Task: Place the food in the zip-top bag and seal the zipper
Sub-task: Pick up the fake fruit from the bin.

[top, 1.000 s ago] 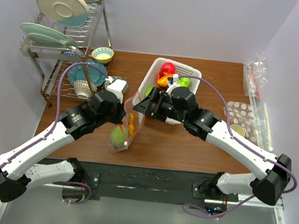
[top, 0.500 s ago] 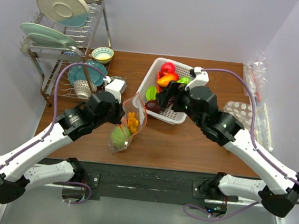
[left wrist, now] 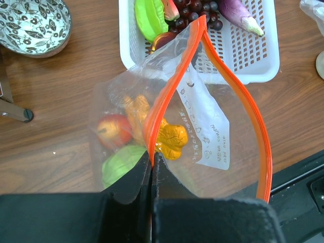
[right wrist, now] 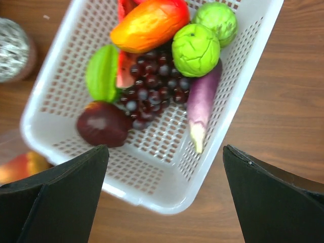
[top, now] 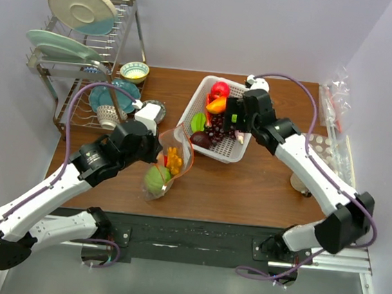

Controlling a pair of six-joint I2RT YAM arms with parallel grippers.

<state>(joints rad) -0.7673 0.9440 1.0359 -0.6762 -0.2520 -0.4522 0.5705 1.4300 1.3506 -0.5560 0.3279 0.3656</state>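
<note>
Only print I see: white label panel (left wrist: 208, 126) on wall of zip-top bag (left wrist: 116, 96), in my left wrist view. Panel carries few short rows of small grey characters and couple of tiny round symbols, running sideways along panel. All too small and blurred; I cannot read single word, brand or number. Panel lies within loop of orange-red zipper (left wrist: 150, 129), just beside yellow food piece (left wrist: 171, 140). From top view, label too small to make out. Nothing else legible in any view.
</note>
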